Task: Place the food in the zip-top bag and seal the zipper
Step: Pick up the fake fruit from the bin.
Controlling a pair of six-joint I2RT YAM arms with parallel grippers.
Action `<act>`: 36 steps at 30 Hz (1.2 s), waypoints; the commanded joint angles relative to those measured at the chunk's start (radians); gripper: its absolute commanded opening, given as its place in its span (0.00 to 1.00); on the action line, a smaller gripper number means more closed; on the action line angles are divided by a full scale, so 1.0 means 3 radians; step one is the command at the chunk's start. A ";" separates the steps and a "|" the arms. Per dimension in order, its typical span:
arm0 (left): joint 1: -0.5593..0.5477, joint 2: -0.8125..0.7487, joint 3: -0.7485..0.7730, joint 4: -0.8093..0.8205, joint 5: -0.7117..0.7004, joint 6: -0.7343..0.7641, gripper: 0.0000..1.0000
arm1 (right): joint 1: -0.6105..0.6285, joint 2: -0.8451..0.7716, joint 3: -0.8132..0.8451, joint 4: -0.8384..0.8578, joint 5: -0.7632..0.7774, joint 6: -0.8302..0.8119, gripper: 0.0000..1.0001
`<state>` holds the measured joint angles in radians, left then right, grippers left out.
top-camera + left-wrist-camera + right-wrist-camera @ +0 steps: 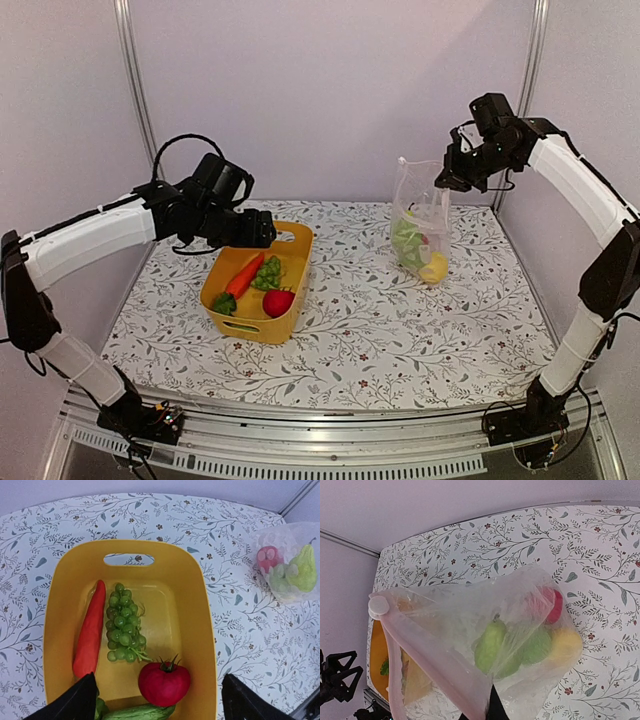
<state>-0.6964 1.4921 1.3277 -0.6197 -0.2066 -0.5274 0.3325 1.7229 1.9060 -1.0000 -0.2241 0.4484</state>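
Observation:
Held upright at the back right of the table, the clear zip-top bag [420, 228] contains a green pear [490, 642], a red piece [555, 607] and a yellow piece [565, 645]. My right gripper [445, 180] is shut on the bag's top edge; in the right wrist view its dark fingers [492, 710] pinch the film beside the zipper [432, 652], whose white slider [379, 606] sits at the far end. My left gripper [162, 702] hangs open above the yellow basket [202, 610]. An orange carrot [90, 632], a green grape bunch [124, 625], a red tomato [164, 682] and a green cucumber [137, 713] lie in the basket.
The basket [300, 243] stands left of centre on the flowered tablecloth [380, 330]. Metal frame posts [135, 90] rise at both back corners. The bag [292, 567] shows at the right edge of the left wrist view.

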 commanded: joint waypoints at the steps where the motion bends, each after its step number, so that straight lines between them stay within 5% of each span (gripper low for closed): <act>1: 0.0039 0.0215 0.0078 -0.0471 0.0059 -0.0112 0.85 | 0.0042 -0.0057 -0.0343 0.0206 -0.0061 0.0034 0.00; 12: 0.0240 0.0861 0.0305 -0.0588 0.0148 0.0021 0.82 | 0.0238 -0.0202 -0.0890 0.0352 -0.0258 0.0074 0.00; 27: 0.0449 0.2085 0.1255 -0.0652 0.0325 0.0077 0.65 | 0.0253 -0.0320 -0.1024 0.0395 -0.0280 0.0091 0.00; 36: 0.0448 0.2517 0.1637 -0.0982 0.0179 0.0038 0.65 | 0.0252 -0.0401 -0.1119 0.0449 -0.0279 0.0131 0.00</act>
<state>-0.5690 2.2169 1.7901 -0.8478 -0.1322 -0.5064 0.4049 1.6371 1.5780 -0.8856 -0.3023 0.4797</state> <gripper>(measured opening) 0.646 0.004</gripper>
